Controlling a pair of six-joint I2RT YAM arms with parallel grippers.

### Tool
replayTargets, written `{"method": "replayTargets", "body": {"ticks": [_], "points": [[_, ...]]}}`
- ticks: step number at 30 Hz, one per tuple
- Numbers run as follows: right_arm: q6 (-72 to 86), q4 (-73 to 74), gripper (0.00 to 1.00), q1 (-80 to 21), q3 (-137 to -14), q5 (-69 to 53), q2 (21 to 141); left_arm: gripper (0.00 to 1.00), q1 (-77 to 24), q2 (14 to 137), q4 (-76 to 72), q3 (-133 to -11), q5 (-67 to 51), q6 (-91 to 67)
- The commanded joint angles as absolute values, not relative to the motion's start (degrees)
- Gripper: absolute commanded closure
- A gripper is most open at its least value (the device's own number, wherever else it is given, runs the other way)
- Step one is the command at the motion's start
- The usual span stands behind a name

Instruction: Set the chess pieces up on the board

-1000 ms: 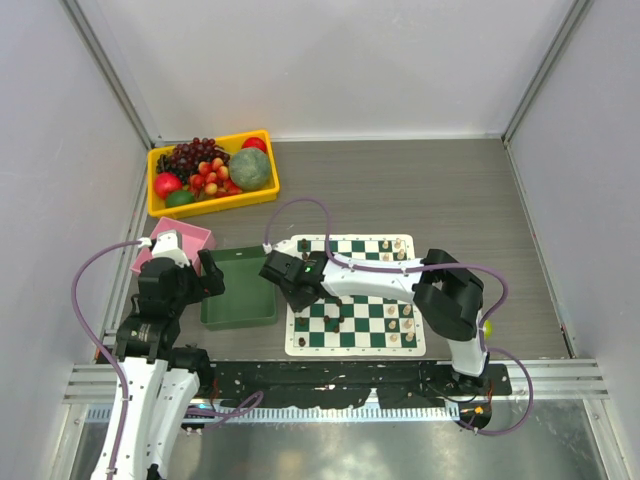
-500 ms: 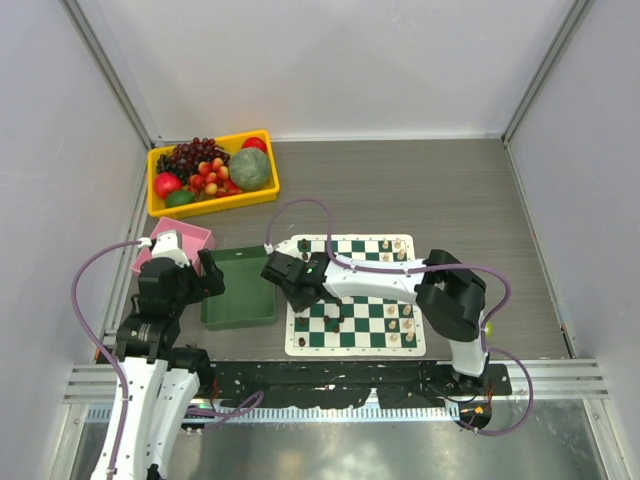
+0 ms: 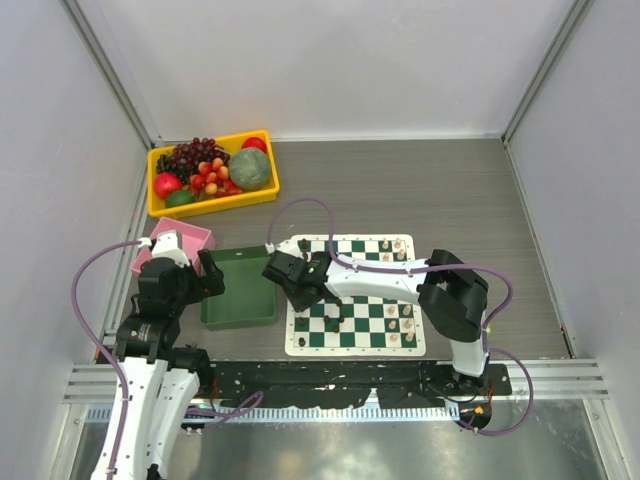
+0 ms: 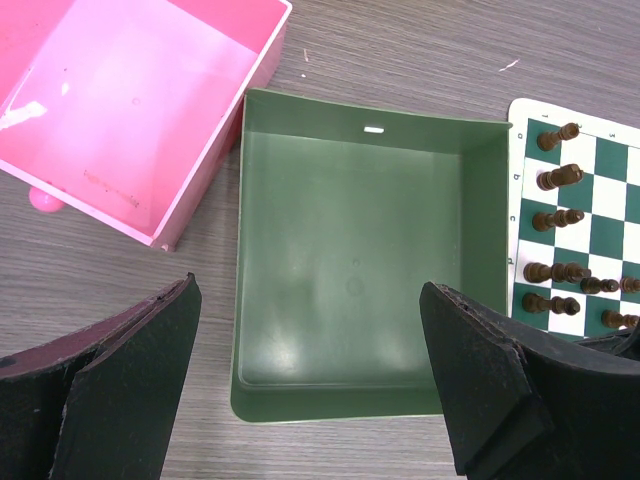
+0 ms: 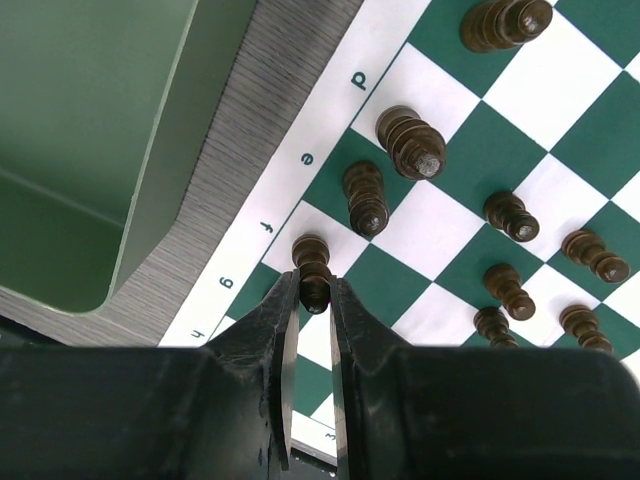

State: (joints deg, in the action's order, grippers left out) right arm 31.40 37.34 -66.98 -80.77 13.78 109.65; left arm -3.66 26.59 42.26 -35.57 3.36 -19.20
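The board (image 3: pixel 366 312) of green and white checks lies in front of the right arm's base. My right gripper (image 5: pixel 313 291) is shut on the top of a dark chess piece (image 5: pixel 312 262), which stands at the board's (image 5: pixel 300 165) lettered left edge. More dark pieces (image 5: pixel 411 141) stand in a row beside it, and cream pieces (image 3: pixel 401 325) line the board's right side. From above, the right gripper (image 3: pixel 296 288) hangs over the board's left edge. My left gripper (image 4: pixel 310 370) is open, with nothing between its fingers, above the left rim of the green tray (image 4: pixel 372 130).
The green tray (image 3: pixel 240 318) sits just left of the board, nearly touching it. A pink box (image 3: pixel 185 238) lies behind the tray. A yellow bin of fruit (image 3: pixel 158 208) stands at the back left. Cables loop over both arms.
The right gripper's fingers have closed onto the dark piece at the board's left edge. Both arms have stayed almost where they were.
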Motion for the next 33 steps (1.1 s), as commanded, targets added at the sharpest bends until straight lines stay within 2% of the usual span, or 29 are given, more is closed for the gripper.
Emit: {"method": "replayTargets", "body": {"ticks": [1,9,21,33], "points": [[31.29,36.74,0.82,-66.97,-81.56,13.80,108.63,0.01,-3.52,26.10,40.87,-35.95,2.72,-19.16],[30.85,37.70,0.78,-67.06,-81.83,14.06,109.51,0.01,-3.52,26.37,40.61,-35.86,2.55,-19.16],[29.09,36.56,0.64,-67.06,-83.05,13.27,107.32,0.01,-3.52,26.89,40.78,-36.03,2.55,-19.25],[28.30,37.79,0.55,-66.89,-83.58,17.14,98.27,0.01,-3.52,26.46,40.78,-35.95,2.64,-19.34]]}}
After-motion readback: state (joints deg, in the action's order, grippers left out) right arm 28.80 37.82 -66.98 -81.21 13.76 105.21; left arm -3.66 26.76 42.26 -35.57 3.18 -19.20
